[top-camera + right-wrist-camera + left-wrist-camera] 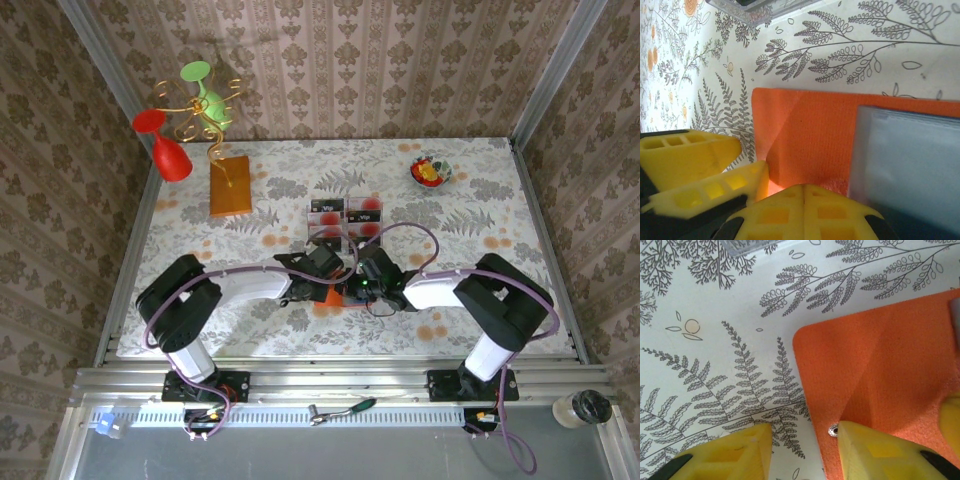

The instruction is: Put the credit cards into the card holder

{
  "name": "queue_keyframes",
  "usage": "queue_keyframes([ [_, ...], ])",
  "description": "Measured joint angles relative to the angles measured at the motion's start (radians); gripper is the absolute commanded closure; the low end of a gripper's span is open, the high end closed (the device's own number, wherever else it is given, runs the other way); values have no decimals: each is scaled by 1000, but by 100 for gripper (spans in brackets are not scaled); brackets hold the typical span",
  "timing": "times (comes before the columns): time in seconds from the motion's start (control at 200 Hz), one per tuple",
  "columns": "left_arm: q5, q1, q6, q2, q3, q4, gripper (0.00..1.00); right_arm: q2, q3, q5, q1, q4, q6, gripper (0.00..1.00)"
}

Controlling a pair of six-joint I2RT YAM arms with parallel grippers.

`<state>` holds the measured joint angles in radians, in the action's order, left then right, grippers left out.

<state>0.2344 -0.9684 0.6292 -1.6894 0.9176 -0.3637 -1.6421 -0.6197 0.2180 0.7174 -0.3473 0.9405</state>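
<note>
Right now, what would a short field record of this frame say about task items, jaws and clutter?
cards: credit cards grouped on the table, beyond both arms
holder: card holder between the arms, grey-blue inside showing
left jaws: left gripper open, astride the holder's edge
right jaws: right gripper shut at the holder; grip unclear
clutter: orange-brown block far left, bowl far right

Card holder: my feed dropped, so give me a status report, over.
Open left end effector straddles card holder edge. Shut right end effector pinches its orange flap. Farther back, credit cards untouched. Both end effectors crowd close together.
</note>
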Motion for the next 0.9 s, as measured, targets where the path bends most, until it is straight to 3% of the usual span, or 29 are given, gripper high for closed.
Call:
queue_keyframes([
  [0.115, 5, 0, 0, -5, 2, 4, 60, 70, 0, -1, -32, 69, -27, 84],
  [0.505, 17, 0, -1, -15, 11, 9, 60, 143, -8, -16, -135, 257, -153, 84],
  [0.765, 17, 0, -2, -18, 16, 9, 60, 137, -11, -31, -135, 314, -211, 71],
  [0.9, 14, 0, -5, -18, 19, 7, 60, 137, -29, -38, -135, 353, -238, 70],
])
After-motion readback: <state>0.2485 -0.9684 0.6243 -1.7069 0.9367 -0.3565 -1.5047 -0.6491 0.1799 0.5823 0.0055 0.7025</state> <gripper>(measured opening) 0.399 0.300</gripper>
